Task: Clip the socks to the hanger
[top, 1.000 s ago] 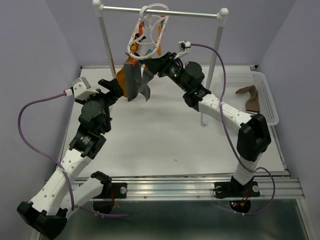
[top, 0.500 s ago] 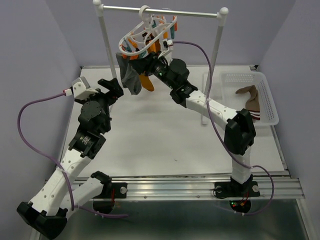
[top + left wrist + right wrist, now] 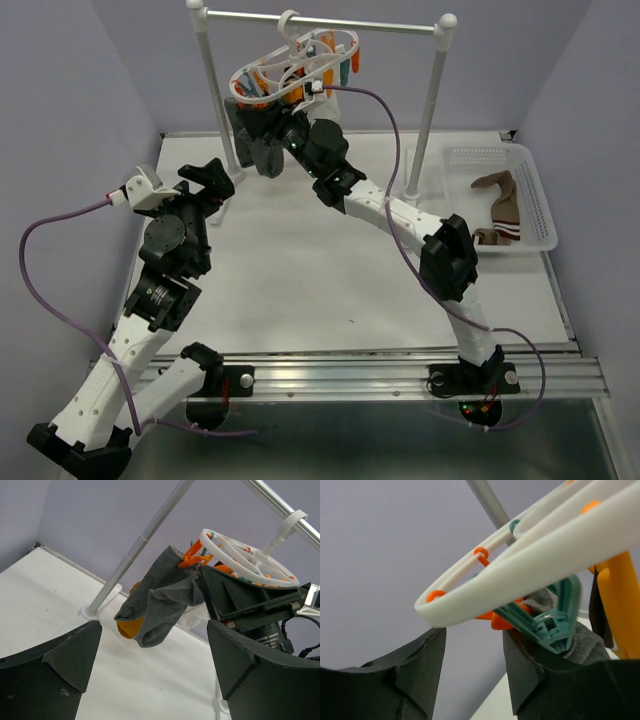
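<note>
The white oval hanger (image 3: 296, 62) hangs by its hook from the rail and is tilted, with orange and teal clips. A grey sock (image 3: 262, 148) hangs clipped under it; in the left wrist view the grey sock (image 3: 162, 599) covers a mustard-orange sock (image 3: 131, 628). My right gripper (image 3: 282, 122) is raised just under the hanger's ring (image 3: 530, 565), open, with a teal clip (image 3: 551, 616) and grey fabric (image 3: 586, 641) against its right finger (image 3: 532, 680). My left gripper (image 3: 207, 180) is open and empty, lower left of the socks.
The metal rail stand with ball-topped posts (image 3: 212, 95) carries the hanger; its right post (image 3: 428, 110) stands mid-table. A white perforated basket (image 3: 535, 180) at the right holds a brown striped sock (image 3: 500, 205). The right arm stretches across the table's middle.
My right gripper has moved left and up under the hanger, and the hanger has swung left and tipped flatter with the socks. My left arm has drawn back slightly to the left.
</note>
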Motion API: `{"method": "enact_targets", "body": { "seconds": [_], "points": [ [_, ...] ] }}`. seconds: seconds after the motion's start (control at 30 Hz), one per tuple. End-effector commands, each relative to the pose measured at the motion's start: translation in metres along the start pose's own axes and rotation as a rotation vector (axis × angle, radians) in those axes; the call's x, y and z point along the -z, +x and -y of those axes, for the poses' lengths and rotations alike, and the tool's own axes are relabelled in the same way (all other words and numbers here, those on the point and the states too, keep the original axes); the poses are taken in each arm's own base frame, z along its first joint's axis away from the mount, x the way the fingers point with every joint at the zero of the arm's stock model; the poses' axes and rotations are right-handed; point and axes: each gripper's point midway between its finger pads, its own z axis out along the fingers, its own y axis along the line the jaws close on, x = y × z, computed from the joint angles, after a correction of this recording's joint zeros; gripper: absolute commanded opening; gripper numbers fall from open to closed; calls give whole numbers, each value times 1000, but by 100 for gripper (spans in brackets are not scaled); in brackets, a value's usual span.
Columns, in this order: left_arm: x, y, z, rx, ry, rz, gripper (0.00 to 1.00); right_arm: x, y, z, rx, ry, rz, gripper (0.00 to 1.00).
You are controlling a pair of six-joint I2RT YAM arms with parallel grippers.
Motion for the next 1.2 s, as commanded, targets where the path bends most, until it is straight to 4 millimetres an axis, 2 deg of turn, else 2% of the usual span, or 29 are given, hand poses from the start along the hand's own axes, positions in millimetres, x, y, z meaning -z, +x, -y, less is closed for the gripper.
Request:
{"method": "enact_targets", "body": {
  "seconds": [0.0,0.03,0.07,0.13,0.17,0.2,0.23,0.27,0.33,0.37,0.43,0.47,0.5,0.53,0.57,0.6,0.63,0.67,0.73,0.77,0.8,0.9,0.93,0.97,1.0,1.03,1.07,1.17],
  "points": [
    [4,-32,2,25,-10,72,99,-17,-40,-20,26,-7,165,56],
    [5,-34,2,26,-8,77,99,-17,-40,-20,46,-8,156,57],
    [5,-35,2,26,-5,81,99,-16,-31,-16,56,9,120,57],
    [5,-36,5,24,12,89,99,-10,-36,-22,81,-3,101,63],
    [3,-36,10,30,29,91,99,-4,-23,-15,108,6,56,69],
    [2,-35,13,28,38,89,99,1,-21,-15,121,5,37,74],
    [0,-33,17,20,57,83,99,9,-38,-27,151,-9,49,82],
    [-5,-27,20,12,60,71,99,18,-22,-17,164,9,-7,86],
    [-10,-28,29,18,80,74,99,31,-22,-20,192,-1,-42,96],
    [-17,-24,38,24,100,68,99,46,-24,-22,218,-2,-66,100],
    [-23,-17,53,24,150,46,99,61,-26,-19,245,18,-84,100],
    [-32,-3,59,7,160,15,99,72,-46,-18,244,76,-50,100],
    [-36,-4,69,15,186,16,99,84,-37,-2,238,138,-68,100],
    [-39,3,78,15,223,-6,99,93,-42,5,241,179,-52,100],
    [-48,19,85,0,236,-38,99,100,-46,10,256,208,-40,100],
    [-53,15,96,10,265,-30,99,112,-59,17,272,267,-6,100],
    [-55,22,107,9,308,-56,99,118,-65,21,298,293,5,100],
    [-64,31,119,6,336,-80,99,127,-86,25,308,345,56,100],
    [-66,42,142,8,425,-128,99,142,-97,43,333,412,77,100],
    [-74,61,150,-7,453,-168,99,147,-107,53,346,445,94,100],
    [-76,55,166,7,492,-165,99,155,-121,56,345,476,127,100],
    [-88,69,187,7,550,-204,99,172,-140,82,336,536,160,100],
    [-93,71,187,7,533,-202,99,177,-148,81,322,535,176,100],
    [-101,78,186,-1,509,-208,99,182,-147,87,320,549,172,100],
    [-107,74,187,-6,482,-206,99,186,-154,95,320,570,188,100],
    [-113,73,184,-15,447,-203,99,188,-154,95,312,568,189,100],
    [-124,69,175,-24,376,-185,99,191,-157,97,308,572,195,100],
    [-140,58,156,-14,278,-152,99,192,-161,98,305,569,199,100]
  ]
}}
